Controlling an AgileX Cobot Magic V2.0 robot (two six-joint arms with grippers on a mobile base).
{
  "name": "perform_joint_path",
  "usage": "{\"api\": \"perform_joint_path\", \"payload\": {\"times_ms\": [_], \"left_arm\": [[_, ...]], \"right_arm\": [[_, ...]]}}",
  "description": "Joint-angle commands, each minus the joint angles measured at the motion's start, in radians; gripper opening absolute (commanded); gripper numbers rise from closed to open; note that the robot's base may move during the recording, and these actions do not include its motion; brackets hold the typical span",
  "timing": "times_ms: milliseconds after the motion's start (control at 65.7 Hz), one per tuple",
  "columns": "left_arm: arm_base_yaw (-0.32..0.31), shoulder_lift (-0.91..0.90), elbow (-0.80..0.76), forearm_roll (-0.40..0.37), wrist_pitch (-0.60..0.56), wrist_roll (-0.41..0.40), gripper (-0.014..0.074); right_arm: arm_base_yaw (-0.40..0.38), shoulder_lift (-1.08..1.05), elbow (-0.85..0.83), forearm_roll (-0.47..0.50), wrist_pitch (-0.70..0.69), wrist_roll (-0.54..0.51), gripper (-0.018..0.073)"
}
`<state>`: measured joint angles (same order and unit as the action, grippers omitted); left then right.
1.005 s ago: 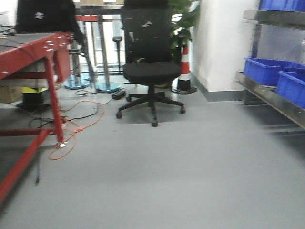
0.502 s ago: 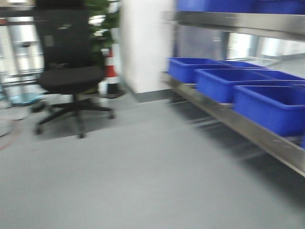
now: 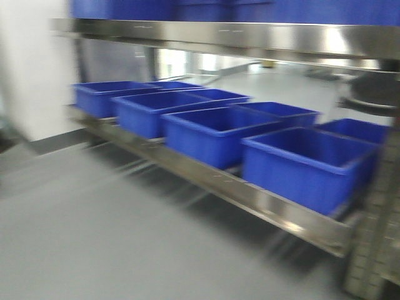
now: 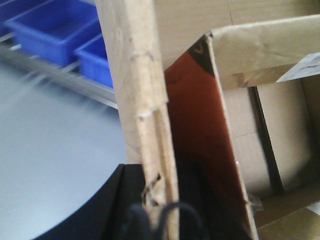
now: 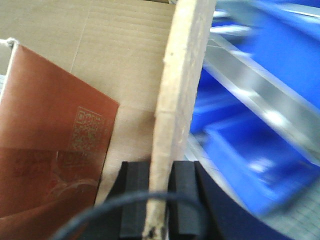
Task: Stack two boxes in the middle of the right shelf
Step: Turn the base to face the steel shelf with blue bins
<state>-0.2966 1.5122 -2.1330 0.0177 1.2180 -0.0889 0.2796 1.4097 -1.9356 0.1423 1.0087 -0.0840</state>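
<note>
Cardboard edges of the box point(image 4: 260, 45) are clamped in the narrowed left gripper point(image 4: 157, 197) and right gripper point(image 5: 159, 195), likely for a steady two-sided carry to the shelf point(image 3: 250, 37).

Storage room or warehouse vibe here: stainless-steel rack point(image 3: 250, 195) lined with rows of blue plastic bins point(image 3: 206, 134), plus a plain grey floor point(image 3: 94, 240).

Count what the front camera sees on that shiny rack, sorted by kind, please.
Front-row blue bins: 4
Back-row blue bins: 4
Steel shelf levels: 2
Total: 10
The bins on the top level are too blurred to count.
</note>
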Motion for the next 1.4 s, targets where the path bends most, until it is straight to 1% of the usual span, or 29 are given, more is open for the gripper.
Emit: {"api": "perform_joint_path", "payload": {"times_ms": [0, 1386], "left_arm": [[0.0, -0.018, -0.014, -0.005, -0.041, 0.003, -0.0111], [0.0, -0.018, -0.014, -0.004, -0.041, 0.003, -0.0111]], "right_arm": [[-0.009, -0.013, -0.009, -0.032, -0.059, -0.011, -0.0154], [-0.009, -0.013, -0.009, -0.032, -0.059, -0.011, -0.0154]]}}
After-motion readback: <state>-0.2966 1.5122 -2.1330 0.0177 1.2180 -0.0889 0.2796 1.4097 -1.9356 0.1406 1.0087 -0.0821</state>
